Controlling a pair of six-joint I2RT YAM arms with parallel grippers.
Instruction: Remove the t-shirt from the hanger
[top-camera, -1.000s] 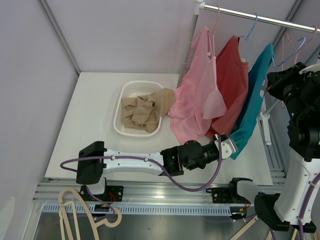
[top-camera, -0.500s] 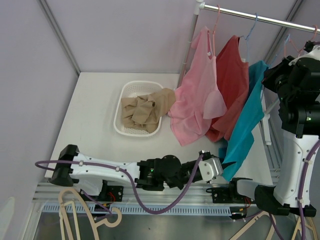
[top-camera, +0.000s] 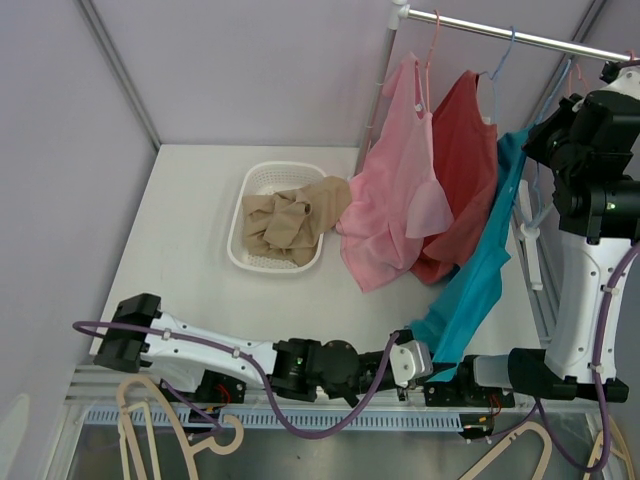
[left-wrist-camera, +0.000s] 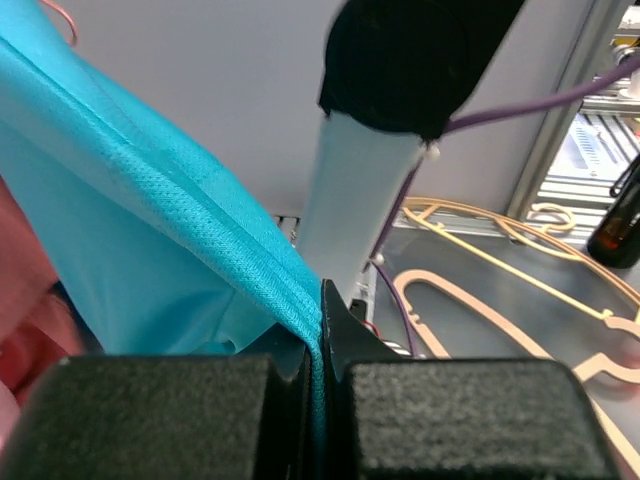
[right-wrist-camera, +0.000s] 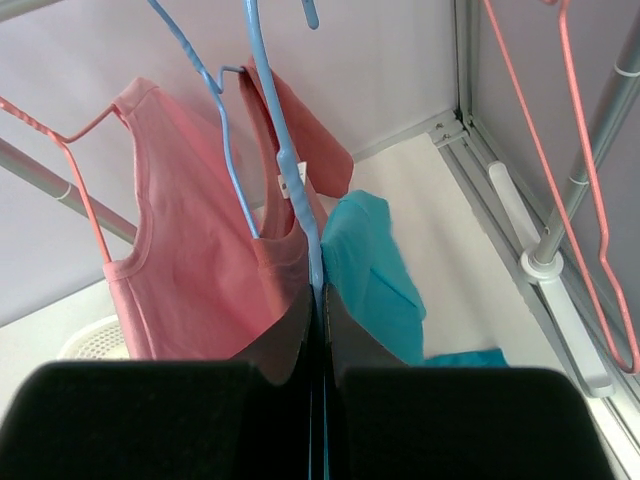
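The teal t-shirt (top-camera: 480, 270) stretches in a long band from the blue hanger (top-camera: 527, 205) at the upper right down to the table's near edge. My left gripper (top-camera: 432, 362) is shut on its hem there. The left wrist view shows the teal hem (left-wrist-camera: 150, 230) pinched between the jaws of the left gripper (left-wrist-camera: 318, 350). My right gripper (top-camera: 550, 135) is up by the rail. In the right wrist view it (right-wrist-camera: 320, 310) is shut on the blue hanger (right-wrist-camera: 285, 170), with the teal shirt (right-wrist-camera: 370, 270) hanging just below.
A pink shirt (top-camera: 390, 200) and a red shirt (top-camera: 465, 150) hang on the rail (top-camera: 520, 35). A white basket (top-camera: 262, 180) holds a beige cloth (top-camera: 290, 220). Wooden hangers (top-camera: 140, 420) lie below the table edge. An empty pink hanger (right-wrist-camera: 570, 180) hangs at the right.
My left gripper has pulled the teal hem down and toward the near edge. My right gripper has stayed up by the rail with the hanger. The shirt is now stretched long.
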